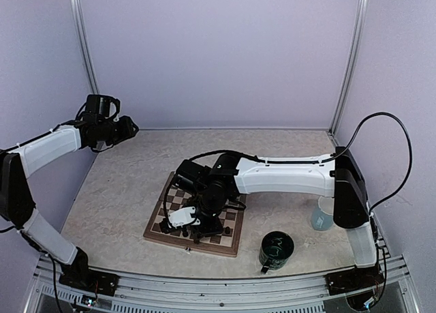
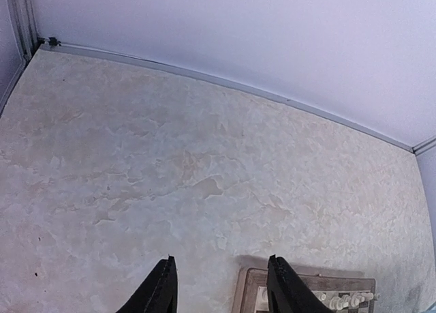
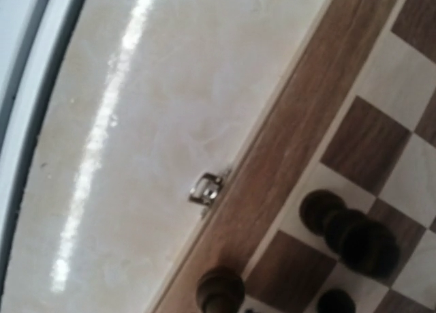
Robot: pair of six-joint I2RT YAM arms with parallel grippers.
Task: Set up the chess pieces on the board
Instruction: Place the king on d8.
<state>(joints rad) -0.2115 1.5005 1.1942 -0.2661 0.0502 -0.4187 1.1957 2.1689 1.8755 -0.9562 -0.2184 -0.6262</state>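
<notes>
Dark-brown chess pieces (image 3: 351,234) stand near the border of the board (image 3: 272,163) under the right hand (image 1: 197,222), whose grip I cannot tell; the left hand (image 2: 221,260) gapes empty above the desk (image 2: 136,156).

Soft, even overhead light, pale walls (image 1: 218,54) slightly washed out, faint diffuse shadows on the table (image 1: 122,197) beside the board (image 1: 174,192), long white streak of glare across the tabletop in the right wrist view, that close-up blurred, dark chess pieces (image 3: 361,241) smeared, left wrist view sharper.
</notes>
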